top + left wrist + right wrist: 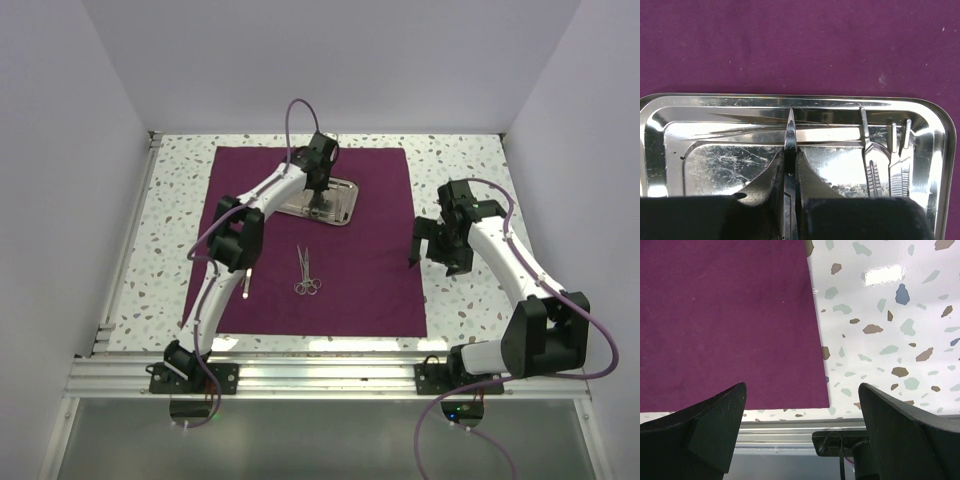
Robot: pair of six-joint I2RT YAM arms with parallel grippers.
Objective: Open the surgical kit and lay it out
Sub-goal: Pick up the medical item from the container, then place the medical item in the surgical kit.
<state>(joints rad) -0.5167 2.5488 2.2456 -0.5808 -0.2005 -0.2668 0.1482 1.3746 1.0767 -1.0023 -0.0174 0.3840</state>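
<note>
The left gripper [790, 167] is closed on a thin tool [790, 132] at the tray [715, 107], far on the cloth [370, 280]. The tool is pointed away. Bare cloth by the scissors [307, 272] lies nearer. The right gripper [802, 387] is spread wide, with nothing held.

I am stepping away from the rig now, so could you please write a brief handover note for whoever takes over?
Left gripper: shut on a slim pointed steel instrument, over the steel tray.
Right gripper: open, empty, by the right edge of the purple cloth.
The cloth is spread flat; scissors lie on it, nearer than the tray; two tweezers lie in the tray.
Done: wrap opened, scissors laid out.
Left: lay the held instrument and the tweezers on the cloth.
</note>
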